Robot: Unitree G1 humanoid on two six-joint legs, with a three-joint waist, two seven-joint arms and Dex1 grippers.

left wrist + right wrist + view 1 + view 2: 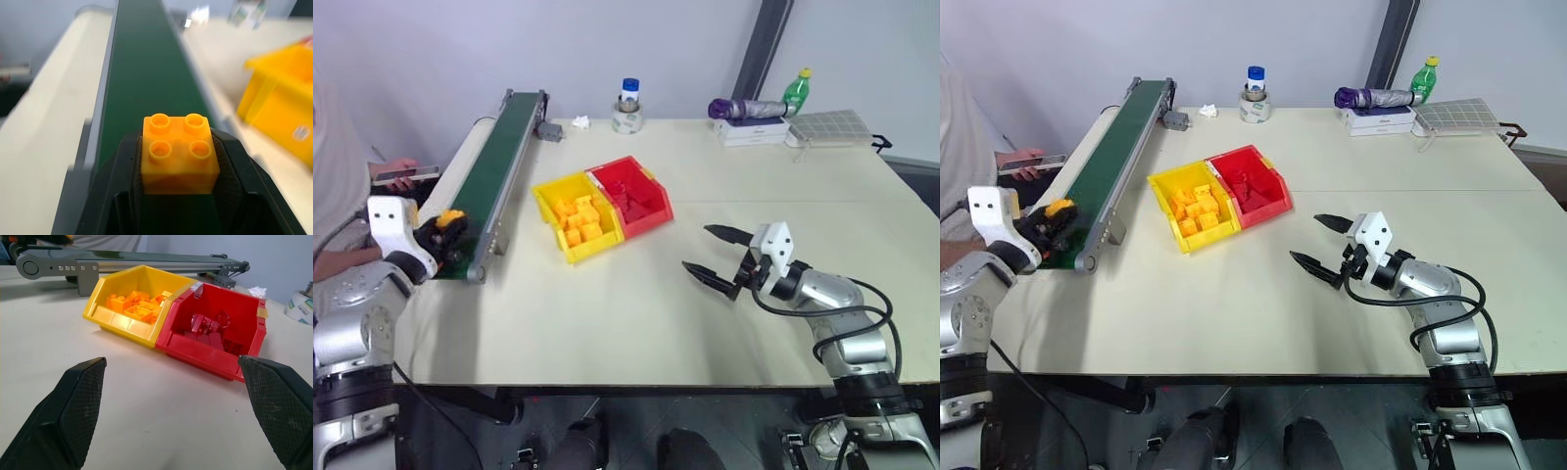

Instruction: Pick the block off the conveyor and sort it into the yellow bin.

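At the near end of the conveyor (499, 166), the left gripper (178, 169) squeezes the block (179, 152) tight between its two black fingers, over the green belt. The yellow bin (570, 217) sits beside the red bin (634, 196). The right gripper (712, 255) hangs wide open, holding nothing.

A red bin (634, 197) holding red blocks (210, 326) stood on the table (636, 304). At the far edge were a tape roll (627, 120), a capped jar (629, 93), a green bottle (796, 88) and a folded umbrella (746, 108). A seated person's hand (396, 167) held a phone (405, 175).
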